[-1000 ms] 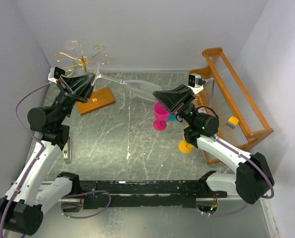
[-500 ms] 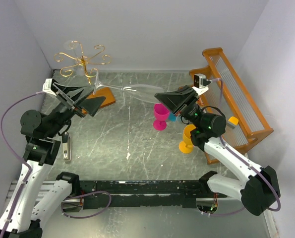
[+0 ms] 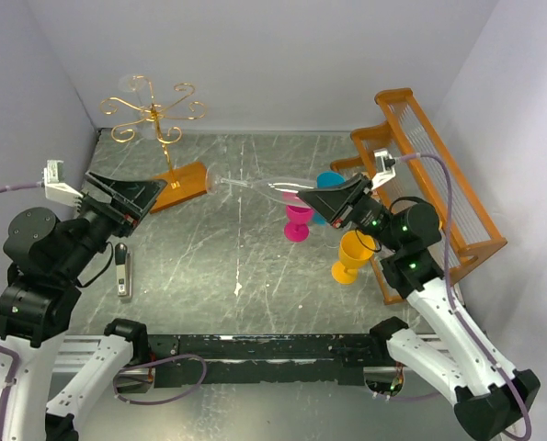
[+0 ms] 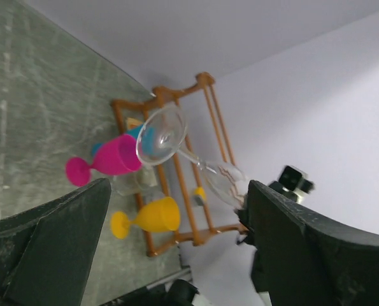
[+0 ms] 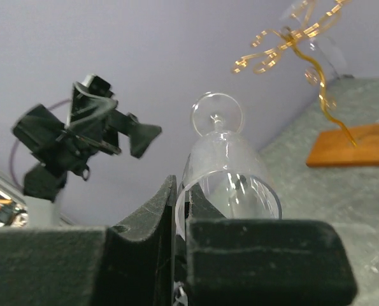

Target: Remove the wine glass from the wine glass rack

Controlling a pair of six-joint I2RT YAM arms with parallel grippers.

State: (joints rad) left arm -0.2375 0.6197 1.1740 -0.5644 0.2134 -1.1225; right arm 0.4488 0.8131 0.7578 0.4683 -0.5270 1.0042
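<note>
The clear wine glass [image 3: 268,186] hangs level in the air over the table, foot pointing left, toward the wine glass rack [image 3: 153,112], a gold wire stand on a wooden base [image 3: 183,183]. My right gripper [image 3: 333,197] is shut on the rim of its bowl; in the right wrist view the fingers [image 5: 205,242] pinch the wall of the wine glass [image 5: 230,175], with the gold wine glass rack [image 5: 291,35] behind. My left gripper [image 3: 131,197] stands open and empty, left of the glass foot. From the left wrist, the wine glass [image 4: 164,135] floats beyond the spread left gripper [image 4: 176,248].
A pink goblet [image 3: 298,219], a yellow goblet [image 3: 351,255] and a blue cup [image 3: 328,181] stand under and beside my right gripper. A larger orange wooden rack with clear slats [image 3: 448,184] lines the right side. A small metal tool [image 3: 122,269] lies at the left.
My left gripper has opened, let go of the glass foot and drawn back to the left and nearer. My right gripper has carried the glass away from the rack, to the right.
</note>
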